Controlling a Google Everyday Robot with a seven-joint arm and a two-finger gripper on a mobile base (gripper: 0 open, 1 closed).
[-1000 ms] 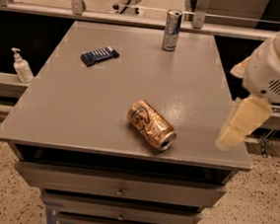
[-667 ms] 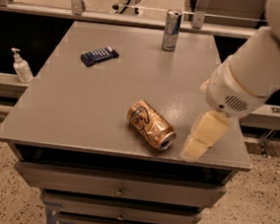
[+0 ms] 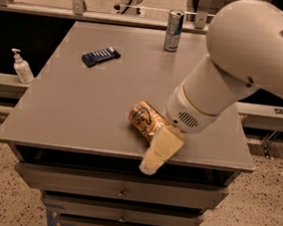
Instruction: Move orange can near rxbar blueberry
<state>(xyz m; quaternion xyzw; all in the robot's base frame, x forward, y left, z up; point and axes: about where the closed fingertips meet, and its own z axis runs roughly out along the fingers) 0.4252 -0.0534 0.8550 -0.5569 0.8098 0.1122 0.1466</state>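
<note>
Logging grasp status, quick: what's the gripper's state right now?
Gripper: at the front edge of the table by the orange can; open.

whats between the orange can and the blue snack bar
Nothing but bare table top, as the camera view shows, between the orange can and the blue snack bar. The gripper is on the can's other side, at the table's front edge.

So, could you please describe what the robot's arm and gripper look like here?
The arm is smooth white: a large rounded shell narrowing to a cylindrical wrist with a patch of small vent holes. Two small dark holes mark the shell. No cables show. The gripper, at the table's front edge beside the orange can, is a pale cream wedge.
</note>
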